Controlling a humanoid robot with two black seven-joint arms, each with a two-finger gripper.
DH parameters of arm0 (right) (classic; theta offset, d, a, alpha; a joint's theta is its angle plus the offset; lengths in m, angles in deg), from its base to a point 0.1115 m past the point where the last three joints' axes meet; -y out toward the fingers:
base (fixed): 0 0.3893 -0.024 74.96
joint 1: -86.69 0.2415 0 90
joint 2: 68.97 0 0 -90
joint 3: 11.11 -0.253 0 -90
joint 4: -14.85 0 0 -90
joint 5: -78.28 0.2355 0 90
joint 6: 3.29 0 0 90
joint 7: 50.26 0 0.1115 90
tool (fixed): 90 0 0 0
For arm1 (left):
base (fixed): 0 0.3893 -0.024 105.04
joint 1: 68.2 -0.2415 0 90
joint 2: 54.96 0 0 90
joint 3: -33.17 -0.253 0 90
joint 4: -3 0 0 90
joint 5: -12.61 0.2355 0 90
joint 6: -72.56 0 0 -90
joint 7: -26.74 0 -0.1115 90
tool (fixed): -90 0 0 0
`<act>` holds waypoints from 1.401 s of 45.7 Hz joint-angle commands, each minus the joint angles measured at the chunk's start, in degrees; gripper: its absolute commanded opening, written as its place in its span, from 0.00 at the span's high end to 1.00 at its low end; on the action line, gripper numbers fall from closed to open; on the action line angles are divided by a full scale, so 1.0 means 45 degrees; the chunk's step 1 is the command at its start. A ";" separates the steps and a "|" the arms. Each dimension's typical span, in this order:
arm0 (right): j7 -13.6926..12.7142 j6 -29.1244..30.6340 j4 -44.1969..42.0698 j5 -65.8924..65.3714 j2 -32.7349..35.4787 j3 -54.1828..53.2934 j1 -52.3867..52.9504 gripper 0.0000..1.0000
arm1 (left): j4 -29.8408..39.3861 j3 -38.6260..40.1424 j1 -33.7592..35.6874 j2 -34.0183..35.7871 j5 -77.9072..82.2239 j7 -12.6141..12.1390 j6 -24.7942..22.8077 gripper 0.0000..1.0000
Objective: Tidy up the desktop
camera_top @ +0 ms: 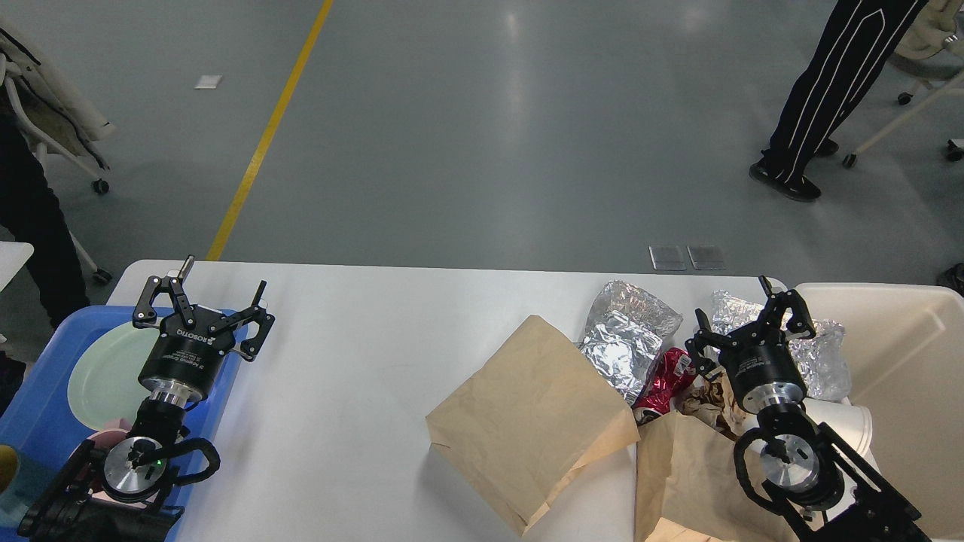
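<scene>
Head view shows the white tabletop (339, 391) spanning nearly the whole lower frame, its left half bare and its right half cluttered with rubbish. A large brown paper bag (527, 421) lies flat near the middle, a second brown bag (685, 482) sits just right of it at the near edge, and behind them are two crumpled foil wrappers (629, 335), a crushed red drink can and a white paper cup (847, 425). The right end effector (749, 324) hovers over this pile with its fingers spread and nothing between them. The left end effector (207, 312), likewise released and empty, hangs over the right edge of the blue tray (38, 406), which holds a pale green plate (105, 373). The cream bin (904, 376) stands at the tabletop's right end. Clearing the rubbish appears to be the step in hand; next, the right arm likely needs to descend, close on one piece, perhaps the foil, and carry it to the bin.
</scene>
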 commanded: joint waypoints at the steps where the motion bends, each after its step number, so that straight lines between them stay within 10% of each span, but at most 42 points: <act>1: 0.0016 0.0000 0.0000 0.0003 0.0001 0.0000 0.0000 0.00 | -0.0109 -0.0005 0.0286 -0.0018 -0.0043 0.0210 0.0634 0.04; 16: -0.0003 0.0000 0.0000 0.0003 0.0020 0.0000 0.0000 0.00 | -0.1692 -0.0044 0.1049 -0.0038 -0.0277 0.0973 -0.0087 0.04; 64: 0.0016 0.0000 0.0000 0.0003 0.0020 0.0020 0.0000 0.00 | -0.1672 -0.0063 0.1029 -0.0077 -0.0512 0.0973 -0.0087 0.04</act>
